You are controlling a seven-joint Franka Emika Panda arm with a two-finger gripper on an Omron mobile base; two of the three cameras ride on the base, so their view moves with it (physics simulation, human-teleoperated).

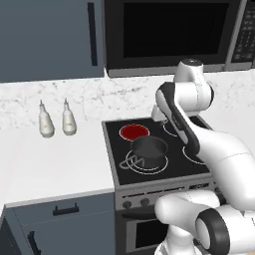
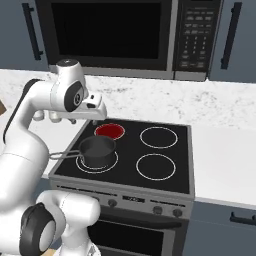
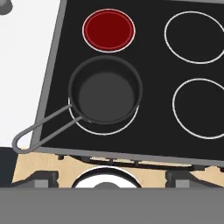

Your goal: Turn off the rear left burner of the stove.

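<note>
Two white bottles (image 1: pixel 46 119) (image 1: pixel 68 118): upright, side by side on the counter (image 1: pixel 45 164), left of the stove (image 2: pixel 165 175).
Pot (image 3: pixel 106 90): dark, on the front left ring, wire handle past the stove's left edge.
Rear left burner (image 3: pixel 108 29): glowing red, just behind the pot.
Gripper (image 2: pixel 94 113): high up near the stove's front edge, jaws spread wide, holding and touching nothing.
Microwave (image 2: pixel 112 35): above the stove.

Marble backsplash (image 1: pixel 99 99), blue-grey cabinets (image 1: pixel 50 40)
</note>
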